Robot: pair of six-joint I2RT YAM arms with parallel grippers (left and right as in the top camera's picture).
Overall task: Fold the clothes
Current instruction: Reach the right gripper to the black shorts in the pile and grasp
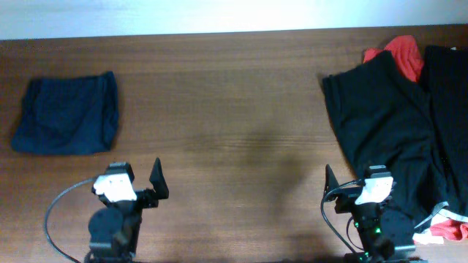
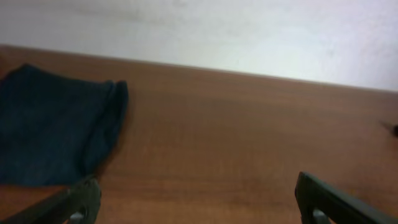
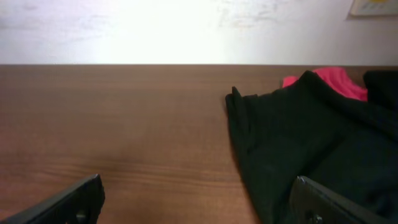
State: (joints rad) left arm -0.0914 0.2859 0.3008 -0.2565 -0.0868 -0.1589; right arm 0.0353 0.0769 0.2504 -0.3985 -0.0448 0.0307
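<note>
Dark fingers (image 2: 78,200) of the left gripper (image 2: 198,202) frame the bottom of its wrist view. The right gripper (image 3: 199,199) shows the same in its own view. Both arms sit at the near edge of a brown wooden surface (image 1: 234,109) with a fine grain. Beyond its far edge rises a plain white wall (image 2: 249,31).

At the far left lies a navy garment (image 1: 66,115), folded into a neat, flat rectangle with soft rounded corners. On the right side a black garment (image 1: 380,124) is spread out unfolded, its edge wavy and creased. A red garment (image 1: 402,55) peeks out from under its far end. A second red piece (image 1: 446,230) with a pale trim lies at the near right corner, beside the right arm.

The left jaws stand wide apart, holding nothing, over bare wood, with the navy garment ahead and to their left. The right jaws are equally wide and empty. Their right finger (image 3: 317,200) appears just in front of the black cloth, and I cannot tell whether it touches.
</note>
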